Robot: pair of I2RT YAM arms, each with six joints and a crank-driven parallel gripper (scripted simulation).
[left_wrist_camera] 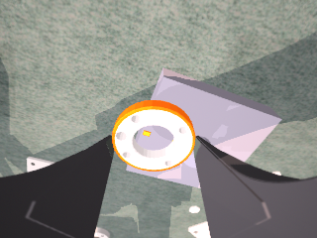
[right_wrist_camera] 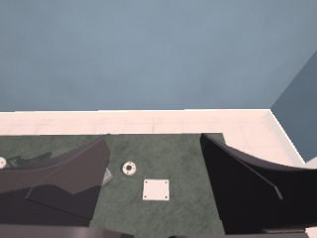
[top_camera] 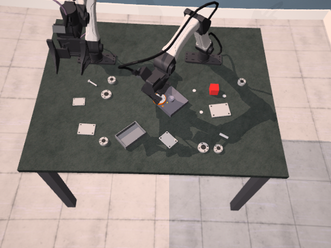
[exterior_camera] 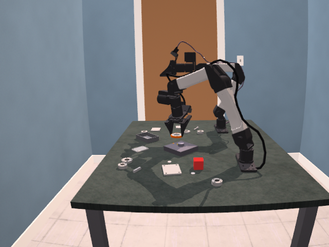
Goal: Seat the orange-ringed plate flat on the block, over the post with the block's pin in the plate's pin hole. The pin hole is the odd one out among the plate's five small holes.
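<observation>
Right gripper (top_camera: 69, 72) (exterior_camera: 162, 74) (right_wrist_camera: 155, 136) stood at far left of the top view, jaws wide apart, nothing held, up above the table (top_camera: 138, 160) (exterior_camera: 185, 196). Bolt (top_camera: 92, 82) (exterior_camera: 196, 128) lay next, then tray (top_camera: 131, 134) (exterior_camera: 146, 137) (right_wrist_camera: 107, 177). Left gripper (top_camera: 160, 98) (exterior_camera: 176, 135) (left_wrist_camera: 154, 138) had jaws partly open, closed on plate (top_camera: 163, 100) (exterior_camera: 176, 137) (left_wrist_camera: 149, 164) by its rim. Plate hung over the block's (top_camera: 174, 108) (exterior_camera: 180, 150) (left_wrist_camera: 218, 99) edge, off the post (top_camera: 171, 98) (exterior_camera: 181, 143), unseated. Red cube (top_camera: 213, 89) (exterior_camera: 198, 163) sat farther right.
</observation>
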